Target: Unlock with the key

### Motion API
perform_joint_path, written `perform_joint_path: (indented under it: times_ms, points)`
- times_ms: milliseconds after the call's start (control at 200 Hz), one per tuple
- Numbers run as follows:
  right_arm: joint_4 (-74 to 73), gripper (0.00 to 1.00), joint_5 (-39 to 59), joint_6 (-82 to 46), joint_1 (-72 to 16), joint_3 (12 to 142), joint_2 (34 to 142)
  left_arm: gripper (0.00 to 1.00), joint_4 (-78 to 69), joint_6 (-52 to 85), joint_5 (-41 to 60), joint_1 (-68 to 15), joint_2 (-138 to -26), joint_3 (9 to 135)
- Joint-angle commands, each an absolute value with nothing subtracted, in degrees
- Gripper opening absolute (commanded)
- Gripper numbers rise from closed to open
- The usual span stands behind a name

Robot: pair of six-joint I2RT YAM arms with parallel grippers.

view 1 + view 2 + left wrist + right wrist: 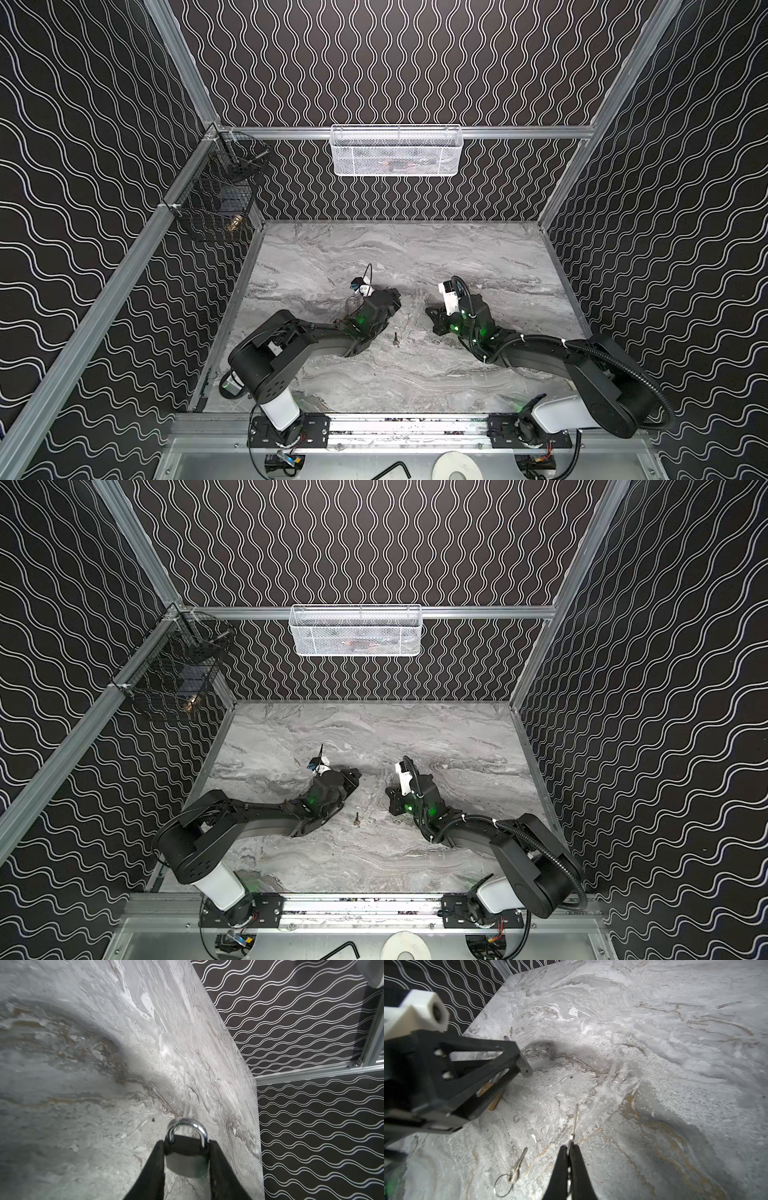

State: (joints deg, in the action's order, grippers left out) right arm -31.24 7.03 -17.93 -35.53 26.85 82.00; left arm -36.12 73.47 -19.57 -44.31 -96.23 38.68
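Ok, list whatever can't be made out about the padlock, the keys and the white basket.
Keyway of the padlock: left wrist view shows only its broad face in the left pincer.
Teeth of the held key: edge-on in the right pincer, right wrist view.
The loose key: too small for detail in both top views.
Contents of the white mesh basket: blurred behind mesh, both top views.

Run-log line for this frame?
left gripper: shut on padlock, shackle closed | right gripper: shut on key, not inserted | second key: on table
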Motion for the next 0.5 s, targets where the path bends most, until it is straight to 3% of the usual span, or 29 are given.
perform_joint_path:
  times_ms: [0, 310, 495]
  points:
    - [-36.16, 0.0, 11.03, -16.67, -35.64, 26.03, 81.18, 0.0, -41.19, 71.4, -13.91, -44.3, -96.65, 38.09]
    - [-34.32, 0.0, 2.03, -14.17, -40.42, 25.28, 78.18, 0.0, -51.1, 72.64, -7.5, -44.96, -97.59, 36.58]
    - [-24.58, 0.0, -1.89, -13.92, -41.21, 28.06, 71.0, 0.0, -44.49, 73.86, -5.3, -44.9, -93.43, 36.44]
